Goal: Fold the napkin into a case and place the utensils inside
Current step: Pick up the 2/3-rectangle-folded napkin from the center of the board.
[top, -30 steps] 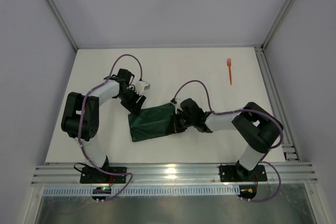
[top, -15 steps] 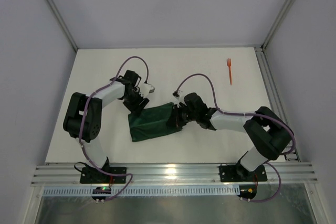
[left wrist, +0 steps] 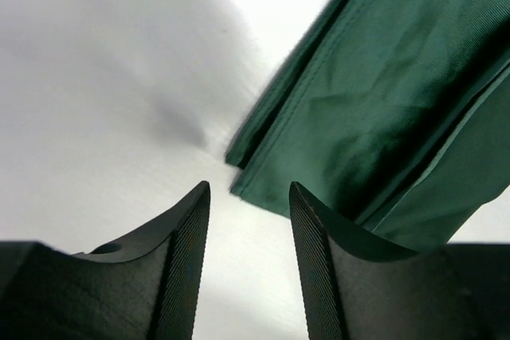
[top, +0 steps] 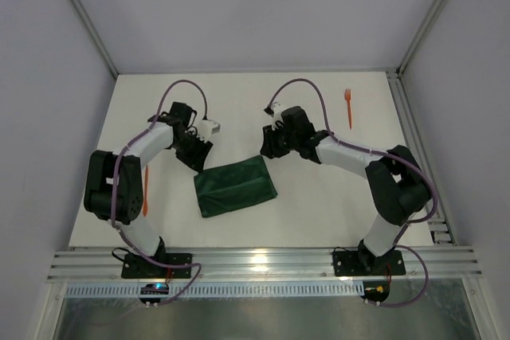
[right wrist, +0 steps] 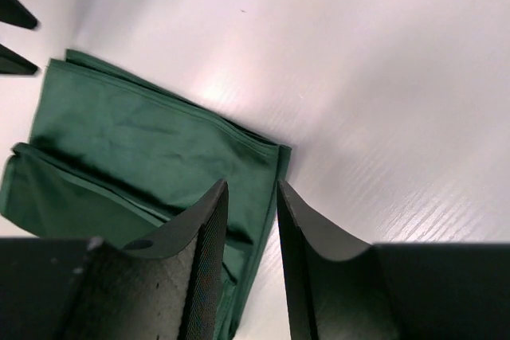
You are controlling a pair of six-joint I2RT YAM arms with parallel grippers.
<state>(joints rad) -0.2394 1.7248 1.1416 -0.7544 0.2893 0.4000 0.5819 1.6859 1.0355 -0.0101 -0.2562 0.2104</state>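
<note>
A: White surface, with the dark green folded cloth case lying midway, just nearer than both claws.
B: Both empty: left claw and right claw, each narrowly parted.
A: And the thin orange plastic fork?
B: Right of the right claw, lengthwise near-to-far; that claw is nearer.

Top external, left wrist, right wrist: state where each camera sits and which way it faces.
Top external: above and behind the bases, looking down on the table; left arm, right arm show.
Left wrist: on the left arm, looking past the open left end effector at the napkin.
Right wrist: likewise, past the right end effector onto the napkin.
Shared: all three show the napkin.
</note>
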